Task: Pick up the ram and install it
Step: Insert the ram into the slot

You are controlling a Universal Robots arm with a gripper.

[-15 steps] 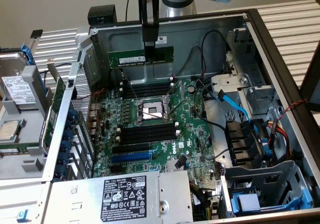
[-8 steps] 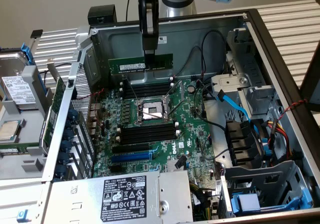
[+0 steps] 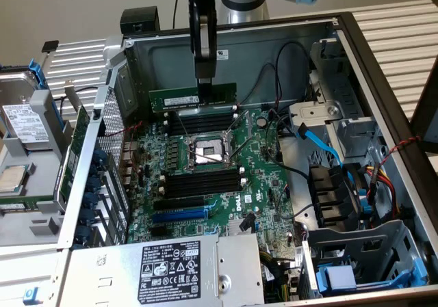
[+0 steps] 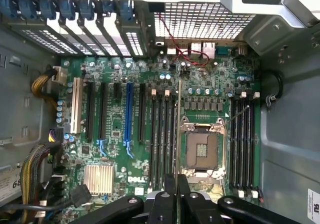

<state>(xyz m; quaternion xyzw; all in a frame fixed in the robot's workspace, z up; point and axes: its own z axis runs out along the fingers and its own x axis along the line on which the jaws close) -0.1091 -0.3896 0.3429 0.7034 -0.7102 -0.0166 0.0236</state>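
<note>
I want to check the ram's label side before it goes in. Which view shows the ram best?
The exterior view: the ram faces it broadside, green board and white label visible, held from above by the gripper over the black memory slots. The wrist view shows the ram edge-on, as a thin line.

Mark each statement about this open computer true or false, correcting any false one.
1. The tool holds the ram by its upper edge. True.
2. The ram lies flat on the motherboard. False: it stands on edge, long side level, gripped by the tool.
3. A cooler covers the processor socket. False: the socket is uncovered.
4. Black memory slots run on two sides of the socket. True.
</note>
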